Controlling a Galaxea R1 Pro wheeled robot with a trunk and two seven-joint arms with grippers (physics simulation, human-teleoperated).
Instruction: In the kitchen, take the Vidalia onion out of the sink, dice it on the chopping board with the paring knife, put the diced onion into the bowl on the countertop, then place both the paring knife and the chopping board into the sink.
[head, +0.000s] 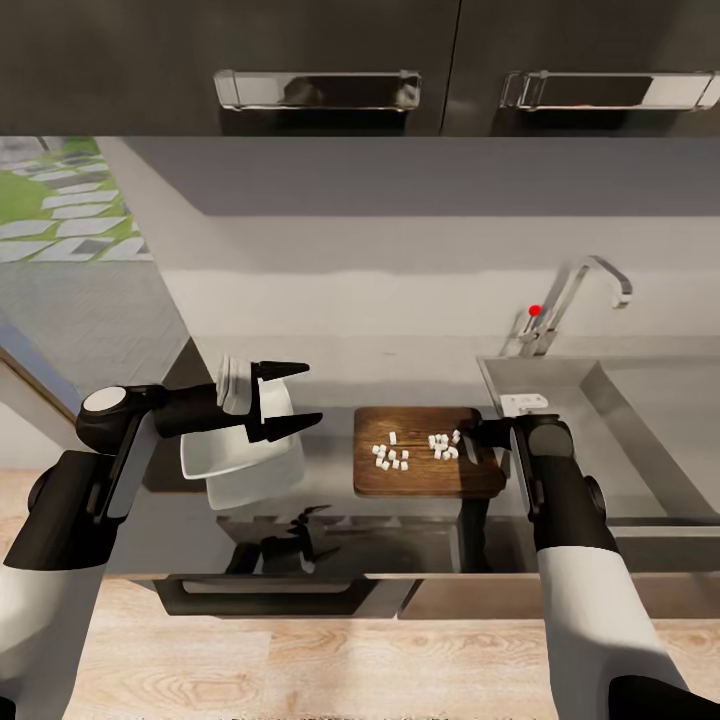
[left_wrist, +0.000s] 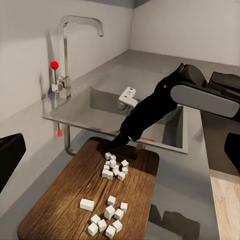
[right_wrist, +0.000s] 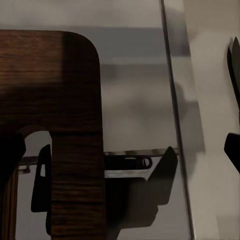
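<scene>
Now, step: diced onion (head: 415, 450) awaits transfer to the bowl.
Chopping board (head: 425, 480): centre countertop (head: 330, 520), left of sink (head: 640, 430).
Bowl (head: 235, 460): left of board.
Left gripper (head: 285, 400): fingers apart, over bowl.
Right gripper (head: 472, 432): at board's right edge, fingers apart.
Count: two onion clusters, roughly twenty cubes.

Countertop (head: 420, 520) w/ chopping board (head: 425, 475), bowl (head: 255, 470)

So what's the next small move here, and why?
Probably close the right gripper on the board's slotted end. Its fingers sit apart at that end, the dice lie on the board, and the bowl waits beside it by the open left gripper, ready for tipping.
</scene>
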